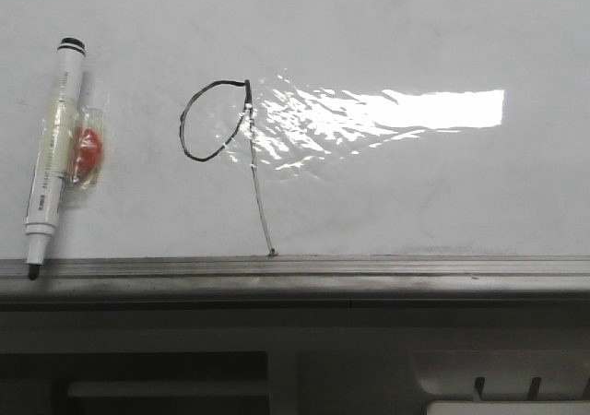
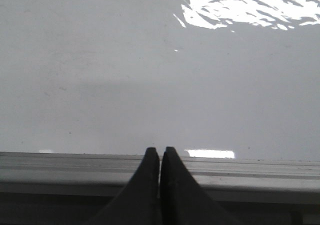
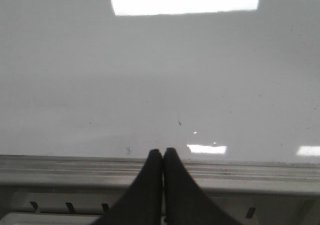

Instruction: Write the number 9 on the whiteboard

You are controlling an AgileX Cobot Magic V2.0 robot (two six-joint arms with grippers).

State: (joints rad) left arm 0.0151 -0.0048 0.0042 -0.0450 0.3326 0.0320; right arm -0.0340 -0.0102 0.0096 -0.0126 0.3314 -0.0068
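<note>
A finished 9 (image 1: 221,138) sits left of centre on the whiteboard (image 1: 415,194), its tail partly washed out by glare. Left of it lies a marker (image 1: 53,152), with a red item behind it too blurred to identify. Left tool (image 2: 160,157) and right tool (image 3: 163,157) are both closed and empty at the near rail (image 1: 369,267), unseen from the front.

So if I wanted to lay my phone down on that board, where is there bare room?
The widest bare stretch of the whiteboard lies right of the number 9, from the glare down to the grey rail. A narrower strip lies above the 9. The left side is crowded: the marker lies there beside a small red item in clear wrap.
</note>
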